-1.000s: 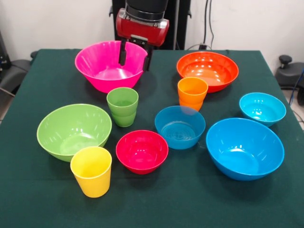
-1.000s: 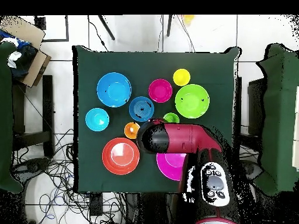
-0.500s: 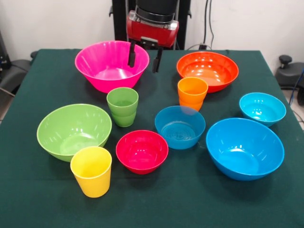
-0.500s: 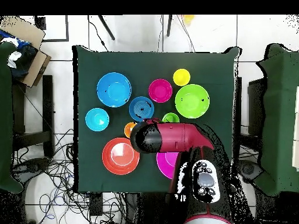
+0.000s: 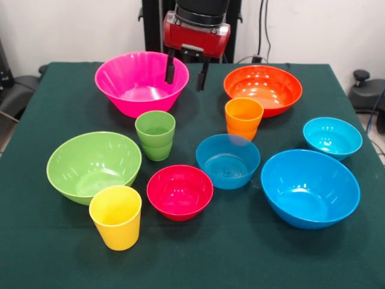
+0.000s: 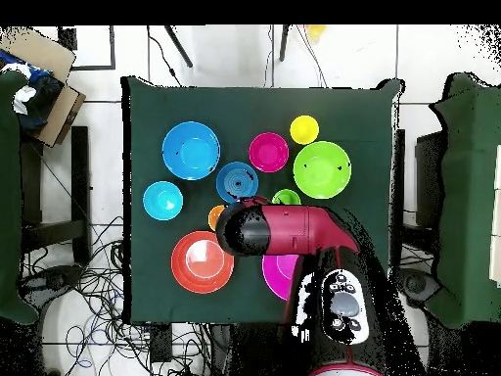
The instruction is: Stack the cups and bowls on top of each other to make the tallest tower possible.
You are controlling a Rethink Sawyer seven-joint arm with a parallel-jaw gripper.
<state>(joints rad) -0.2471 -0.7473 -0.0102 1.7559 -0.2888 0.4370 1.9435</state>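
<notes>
Open, empty gripper (image 5: 187, 71) hovering beside the pink bowl (image 5: 141, 81); nothing stacked yet.
Your cups and bowls sit apart on the table (image 5: 54, 253); probably light, slippery plastic, so pinch the rims.

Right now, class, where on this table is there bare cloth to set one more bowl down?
The front strip of cloth before the yellow cup, red bowl and large blue bowl is bare. The middle is crowded around the green cup and orange cup.
</notes>
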